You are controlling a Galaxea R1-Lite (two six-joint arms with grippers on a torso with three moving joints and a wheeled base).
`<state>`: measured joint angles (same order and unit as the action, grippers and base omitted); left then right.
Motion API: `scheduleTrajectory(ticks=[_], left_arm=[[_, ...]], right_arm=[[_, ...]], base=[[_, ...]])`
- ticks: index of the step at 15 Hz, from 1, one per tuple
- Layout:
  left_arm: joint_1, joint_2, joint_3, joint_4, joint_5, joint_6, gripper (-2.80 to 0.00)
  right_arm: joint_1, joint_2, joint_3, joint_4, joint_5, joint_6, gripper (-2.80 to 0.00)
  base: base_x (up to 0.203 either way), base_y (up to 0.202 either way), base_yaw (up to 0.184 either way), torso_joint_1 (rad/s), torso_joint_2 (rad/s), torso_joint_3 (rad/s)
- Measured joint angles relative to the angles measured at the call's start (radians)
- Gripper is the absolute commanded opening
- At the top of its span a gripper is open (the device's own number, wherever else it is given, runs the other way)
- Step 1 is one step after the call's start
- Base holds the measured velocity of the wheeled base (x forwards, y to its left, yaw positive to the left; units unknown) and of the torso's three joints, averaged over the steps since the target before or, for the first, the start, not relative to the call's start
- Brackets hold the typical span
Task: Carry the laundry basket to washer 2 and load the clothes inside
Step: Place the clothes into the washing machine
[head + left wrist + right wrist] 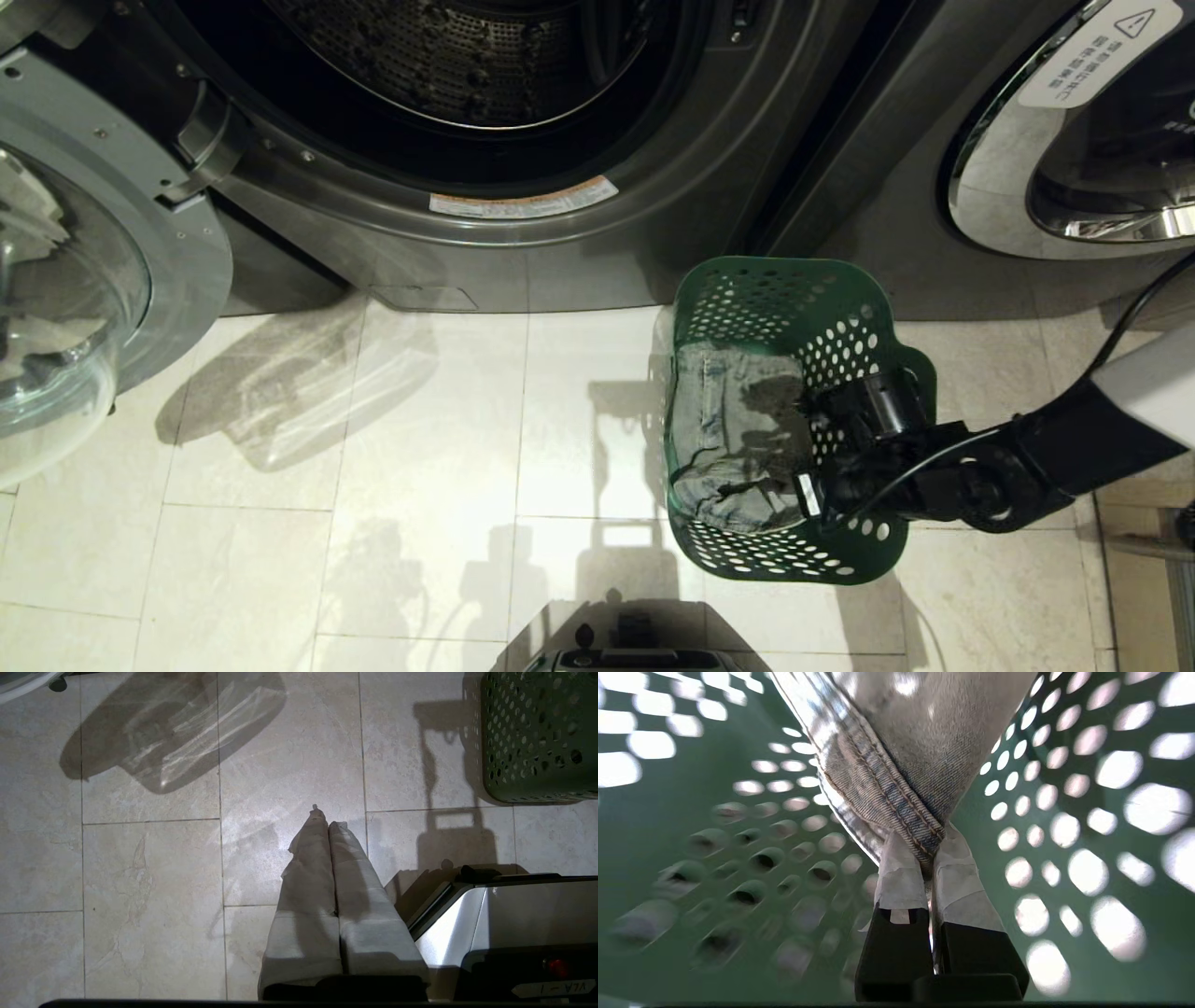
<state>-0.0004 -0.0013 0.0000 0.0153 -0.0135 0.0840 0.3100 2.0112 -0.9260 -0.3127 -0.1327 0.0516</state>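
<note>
One green basket (822,308) is set on the floor, just in front of the gap between two washers. One denim garment, the clothes (733,439), is lying inside it against the left wall. The basket walls are pierced all over with round holes.

The right gripper (930,851) is reached down into the basket; its taped fingers (901,877) are pinched tight on a stitched seam of the clothes. In the head view the right arm enters from the right over the basket rim.

The left gripper (326,823) is parked low over bare tile, left of the basket, its two fingers pressed together with nothing between them.

Two grey front-loaders are counted. The left washer (560,233) stands with its drum (467,56) exposed and dark, nothing seen inside; its glass door (84,299) is swung out to the left. The neighbouring washer (1074,140) on the right is closed, chrome-rimmed, with a white warning label.

The floor (373,448) is pale stone tile with thin grout lines, crossed by hard shadows. The robot's base (635,653) shows at the bottom edge.
</note>
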Motion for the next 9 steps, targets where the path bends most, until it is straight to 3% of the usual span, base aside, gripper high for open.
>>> scheduleTrajectory(ticks=[6,9], left_arm=[[0.000,0.000,0.000,0.000,0.000,0.000,-2.80],[0.000,0.000,0.000,0.000,0.000,0.000,-2.80]], right_arm=[[0.112,-0.336,0.177,0.022,0.006,-0.004,-2.80],[0.199,-0.525,0.203,0.060,-0.046,-0.038,-2.80]], base=[[0.000,0.000,0.000,0.000,0.00,0.000],[0.000,0.000,0.000,0.000,0.00,0.000]])
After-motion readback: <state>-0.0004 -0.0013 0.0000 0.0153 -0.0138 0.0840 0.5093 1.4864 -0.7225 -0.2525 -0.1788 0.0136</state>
